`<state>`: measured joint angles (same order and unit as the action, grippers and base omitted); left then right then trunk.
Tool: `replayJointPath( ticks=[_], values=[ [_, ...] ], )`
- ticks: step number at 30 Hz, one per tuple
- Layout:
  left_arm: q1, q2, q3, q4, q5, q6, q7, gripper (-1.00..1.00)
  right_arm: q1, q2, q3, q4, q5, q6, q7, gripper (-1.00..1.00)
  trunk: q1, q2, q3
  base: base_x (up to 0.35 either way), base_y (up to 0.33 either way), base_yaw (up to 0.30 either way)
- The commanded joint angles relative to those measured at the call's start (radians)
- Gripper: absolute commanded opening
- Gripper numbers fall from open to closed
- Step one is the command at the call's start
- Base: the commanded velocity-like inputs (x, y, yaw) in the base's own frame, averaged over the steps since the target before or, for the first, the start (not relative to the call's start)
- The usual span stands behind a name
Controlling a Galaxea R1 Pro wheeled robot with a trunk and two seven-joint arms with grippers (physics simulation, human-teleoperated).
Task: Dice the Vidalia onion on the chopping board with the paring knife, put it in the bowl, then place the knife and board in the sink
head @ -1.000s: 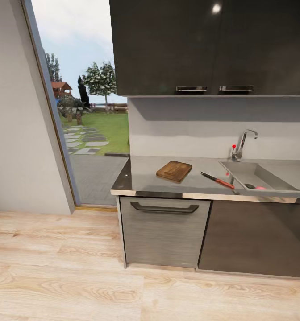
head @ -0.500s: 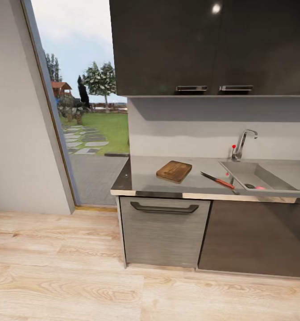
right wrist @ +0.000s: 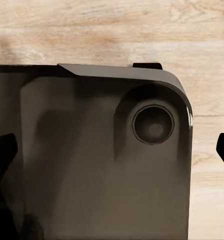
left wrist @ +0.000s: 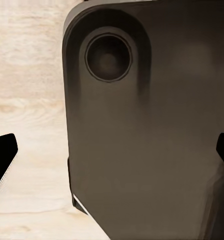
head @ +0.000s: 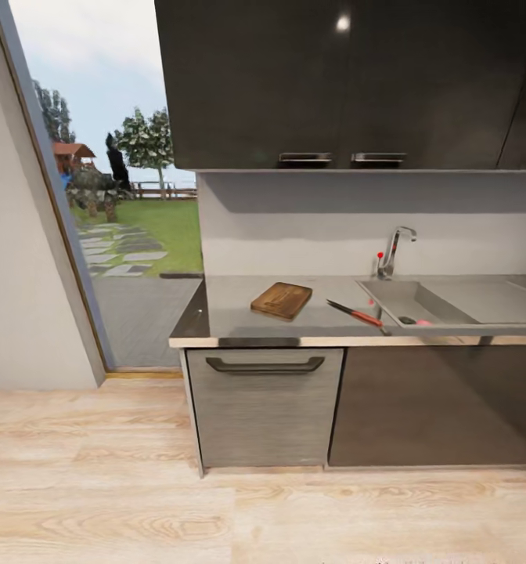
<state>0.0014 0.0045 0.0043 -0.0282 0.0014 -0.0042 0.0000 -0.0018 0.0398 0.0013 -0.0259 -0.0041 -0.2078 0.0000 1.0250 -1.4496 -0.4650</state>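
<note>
Three task things sit ahead on the countertop (head: 239,313), and you are well short of reaching any of them.
You have the board (head: 282,300) lying flat toward the left, the knife (head: 354,314) just right of it with its handle near the sink (head: 451,301), and something small and pink low in the basin by the drain, possibly the onion, too small to be sure. No bowl can be made out from this spot. Both wrist views look down past a dark part of the robot at wooden floor; dark finger tips sit at the frame edges, wide apart, so both hands look open and empty. Drive in too square and the base may strike the cabinet (head: 264,407); a careless sweep toward the sink could knock the knife off the near edge.
</note>
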Motion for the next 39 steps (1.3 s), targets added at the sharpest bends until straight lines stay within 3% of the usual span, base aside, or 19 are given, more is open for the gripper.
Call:
replayJointPath(
  ticks=[1,10,29,39],
  values=[
    [0.000,0.000,0.000,-0.001,0.000,0.000,0.000,1.00,0.000,0.000,0.000,0.000,-0.001,-0.002,0.000,1.00,0.000,0.000,0.000,0.000,0.000,-0.239],
    [0.000,-0.004,0.000,-0.003,0.000,0.000,0.000,1.00,0.000,0.001,0.002,0.000,0.003,-0.002,-0.001,1.00,0.000,0.000,0.004,0.000,0.000,-0.212],
    [0.000,-0.004,0.000,-0.004,0.001,0.001,0.000,1.00,0.000,0.000,0.005,0.000,0.005,-0.001,-0.004,1.00,0.000,0.000,0.004,0.000,0.000,-0.011],
    [0.000,-0.006,0.000,-0.004,0.001,0.001,0.001,1.00,0.000,0.000,0.005,0.000,0.006,-0.001,-0.003,1.00,-0.038,0.070,0.036,0.000,0.000,0.000]
  ],
)
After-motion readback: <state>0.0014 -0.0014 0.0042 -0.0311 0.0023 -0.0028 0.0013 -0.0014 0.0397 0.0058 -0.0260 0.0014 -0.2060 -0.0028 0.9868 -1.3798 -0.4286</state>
